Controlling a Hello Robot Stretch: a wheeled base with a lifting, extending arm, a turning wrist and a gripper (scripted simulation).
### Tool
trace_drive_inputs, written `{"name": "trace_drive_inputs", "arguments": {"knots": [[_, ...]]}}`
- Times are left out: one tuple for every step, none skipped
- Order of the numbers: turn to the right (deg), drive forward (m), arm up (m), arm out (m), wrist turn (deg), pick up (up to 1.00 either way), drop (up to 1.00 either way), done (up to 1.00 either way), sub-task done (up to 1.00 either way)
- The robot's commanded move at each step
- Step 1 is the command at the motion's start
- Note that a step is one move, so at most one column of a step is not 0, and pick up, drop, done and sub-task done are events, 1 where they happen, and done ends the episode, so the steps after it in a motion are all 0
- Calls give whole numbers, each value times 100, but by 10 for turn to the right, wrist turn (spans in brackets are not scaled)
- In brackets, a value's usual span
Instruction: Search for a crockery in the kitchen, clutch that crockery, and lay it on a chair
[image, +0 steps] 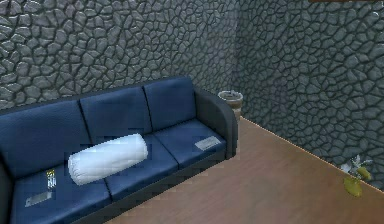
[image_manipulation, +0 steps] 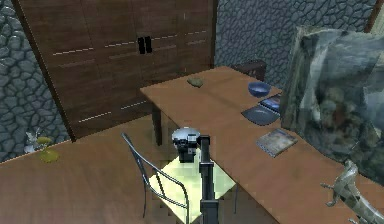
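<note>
Meanwhile, the gripper (image_manipulation: 185, 148) shows against a yellow-seated chair (image_manipulation: 172, 172) beside a wooden table (image_manipulation: 200, 105); whether it holds anything cannot be told.

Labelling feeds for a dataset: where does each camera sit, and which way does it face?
Forward view: on the robot, facing ahead and slightly down at a blue sofa.
Arm side view: on the robot's body, facing the arm's side: chair, wooden table; arm and claw show.
Shared: the yellowish thing on the floor.
</note>
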Motion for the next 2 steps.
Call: {"name": "trace_drive_inputs", "arguments": {"knots": [[0,0,-32,0,0,0,0,0,0],[0,0,0,0,0,0,100,0,0]]}}
